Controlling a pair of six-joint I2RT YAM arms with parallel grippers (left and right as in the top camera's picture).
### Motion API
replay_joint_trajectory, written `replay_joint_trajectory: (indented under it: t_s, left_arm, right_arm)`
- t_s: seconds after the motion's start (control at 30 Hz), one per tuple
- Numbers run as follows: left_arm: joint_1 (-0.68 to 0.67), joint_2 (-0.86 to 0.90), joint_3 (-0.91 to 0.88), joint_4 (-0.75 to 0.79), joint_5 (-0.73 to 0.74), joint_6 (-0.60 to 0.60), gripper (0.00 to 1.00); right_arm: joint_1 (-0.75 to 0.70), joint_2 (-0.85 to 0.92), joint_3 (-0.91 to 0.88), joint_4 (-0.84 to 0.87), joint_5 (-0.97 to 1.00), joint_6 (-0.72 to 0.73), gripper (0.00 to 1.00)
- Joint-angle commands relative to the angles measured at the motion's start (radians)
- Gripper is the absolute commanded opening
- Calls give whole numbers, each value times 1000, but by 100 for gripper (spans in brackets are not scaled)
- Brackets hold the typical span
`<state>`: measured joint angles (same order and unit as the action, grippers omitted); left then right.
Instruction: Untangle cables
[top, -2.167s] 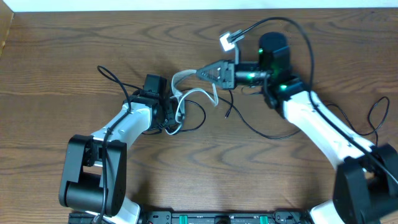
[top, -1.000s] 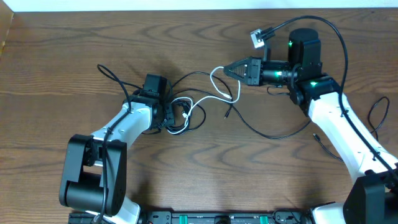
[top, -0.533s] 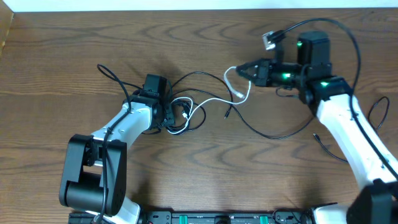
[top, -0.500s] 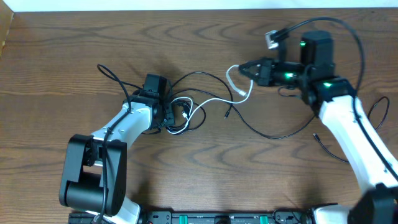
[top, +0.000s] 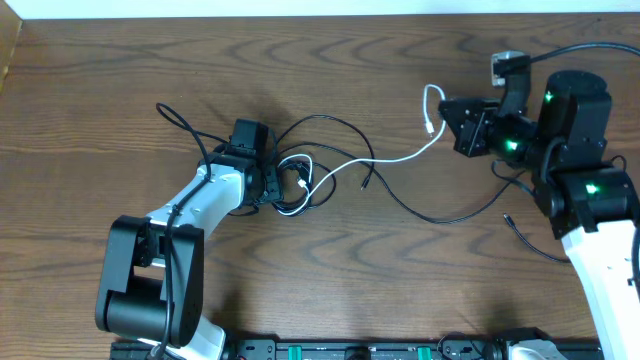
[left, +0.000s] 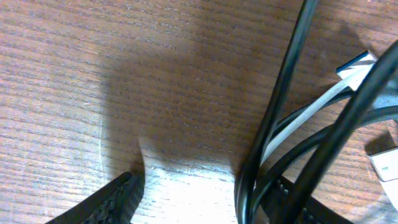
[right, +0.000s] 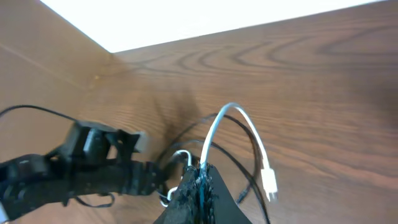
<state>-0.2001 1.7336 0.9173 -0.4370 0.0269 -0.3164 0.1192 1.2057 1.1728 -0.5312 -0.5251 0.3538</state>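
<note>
Right pincer (right: 200, 178) clamps white cable (right: 214, 134); left pincer (left: 206, 194) parted astride black cables (left: 283, 93), tangled on table (top: 330, 275).

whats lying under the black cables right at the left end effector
A white cable with a blue-tipped plug runs beneath the black cables, all on the wooden table. Where it goes lower down is covered by them.

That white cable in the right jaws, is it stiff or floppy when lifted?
Probably floppy: the white cable curves loosely from the right jaws to the tangle. Its short free end arches, so it is likely slightly springy. Pulled, it may drag the black cables it runs among.
</note>
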Motion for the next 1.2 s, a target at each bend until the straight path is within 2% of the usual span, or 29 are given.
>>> replay_joint_trajectory:
  t_s: [0.0,0.3,0.37,0.43,0.47,0.63,0.97,1.17]
  left_arm:
    - [5,45,-22,-10,5,3,68]
    - [5,-51,57,-17,18,-3,67]
    - [5,-90,74,-16,38,-3,44]
    - [5,-127,85,-11,61,-3,12]
    - [5,-145,86,-5,76,-3,8]
    - [5,-220,86,10,168,-13,8]
    - [5,-231,87,-21,183,-40,8]
    - [39,-231,115,-23,338,-75,8]
  right_arm:
    - [0,-3,10,-43,63,-31,1]
    - [59,0,10,-190,63,-31,1]
    - [85,5,10,-207,63,-30,1]
    - [118,16,10,-212,63,-30,1]
    - [135,24,10,-212,64,-30,1]
    - [209,83,10,-204,74,-29,1]
    - [379,256,10,-201,71,-6,1]
    - [472,349,10,-184,71,-6,1]
